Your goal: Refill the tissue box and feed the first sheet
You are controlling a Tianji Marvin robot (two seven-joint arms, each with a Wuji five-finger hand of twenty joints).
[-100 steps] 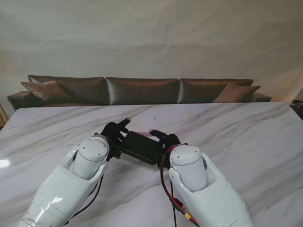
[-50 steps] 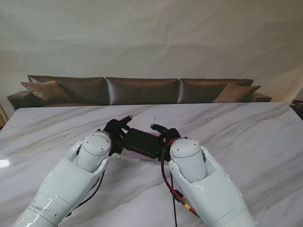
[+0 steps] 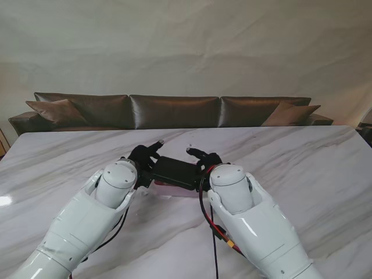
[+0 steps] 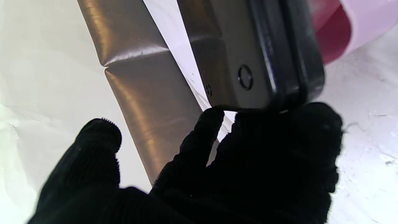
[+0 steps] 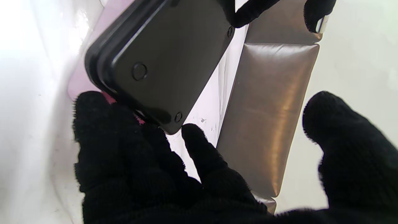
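A black tissue box point(image 3: 174, 171) with its flat underside turned up hangs just over the marble table point(image 3: 302, 174), held by its two ends. My left hand point(image 3: 144, 158), in a black glove, presses the box's left end point(image 4: 248, 46) with its fingers point(image 4: 279, 133). My right hand point(image 3: 204, 158) grips the other end point(image 5: 168, 56), its fingers point(image 5: 102, 124) curled under the corner. A pink tissue pack point(image 3: 170, 188) lies on the table under the box, also showing as a pink edge point(image 4: 348, 28) and pink wrapper point(image 5: 81, 81). Both thumbs stand free of the box.
A brown leather sofa point(image 3: 174, 110) runs along the table's far edge. My white forearms point(image 3: 87, 221) fill the near middle of the table, and a red and black cable point(image 3: 212, 232) hangs beside the right arm.
Both hands have carried the black box a little farther from me. The pink pack now shows beneath the box's near edge.
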